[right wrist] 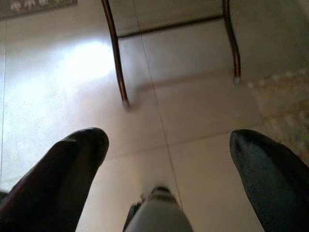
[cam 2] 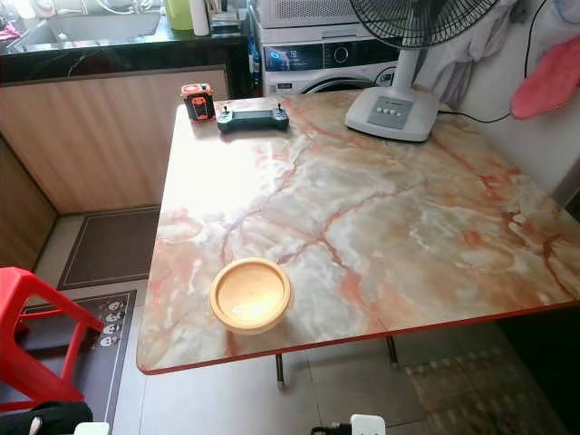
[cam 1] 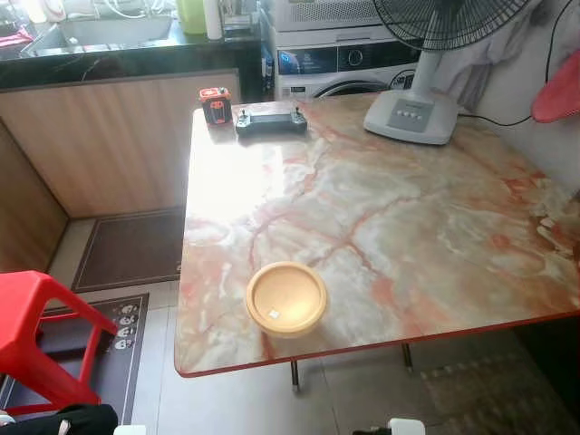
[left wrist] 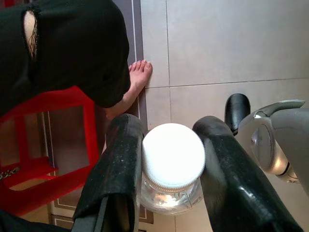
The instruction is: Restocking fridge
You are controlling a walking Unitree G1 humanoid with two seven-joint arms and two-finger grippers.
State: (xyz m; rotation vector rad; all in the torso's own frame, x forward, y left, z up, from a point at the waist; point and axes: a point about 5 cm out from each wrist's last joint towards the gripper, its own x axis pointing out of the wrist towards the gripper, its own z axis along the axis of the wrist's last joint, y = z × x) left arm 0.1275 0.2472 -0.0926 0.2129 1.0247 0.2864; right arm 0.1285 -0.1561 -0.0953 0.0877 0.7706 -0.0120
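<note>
Jar (left wrist: pixel 172 166): clear glass w/ white ribbed lid, clamped between the two black fingers of the left gripper (left wrist: pixel 166 159), held low over the tiled floor (left wrist: pixel 231 43).
Jar axis: long axis runs straight toward the wrist cam, lid facing the lens, glass body pointing away at the floor. True tilt vs. the floor: can't tell.
Jar contents: glass looks clear under the lid; what's inside, can't tell.
Left gripper: closed on the jar, one finger (left wrist: pixel 118 164) pressing each side just under the lid.
Right gripper (right wrist: pixel 166 159): fingers spread wide apart, nothing between them, hanging over pale floor tiles near the table legs (right wrist: pixel 118 63).
Bowl (cam 1: pixel 286 298): yellow-tan, round, upright at the near edge of the table, left of centre. Holds just a small pale square on its bottom, looks like a sticker.
Table (cam 1: pixel 408 227): marble-pattern top, pink-orange veins, red edge.
Far left corner of table: small red-and-black device (cam 1: pixel 215 104), dark handheld controller (cam 1: pixel 271 120) just right of it, close but apart.
Far right of table: grey fan base (cam 1: pixel 410 114) w/ buttons, black fan grille (cam 1: pixel 450 18) above.
Beyond table: washing machine (cam 1: pixel 344 68), dark counter w/ sink (cam 1: pixel 100 36) to the far left.
Near left: red plastic stool (cam 1: pixel 41 335) on a dark mat.
Person: bare foot (left wrist: pixel 133 87) on the floor by the stool, black fabric (left wrist: pixel 67 48) above it.
</note>
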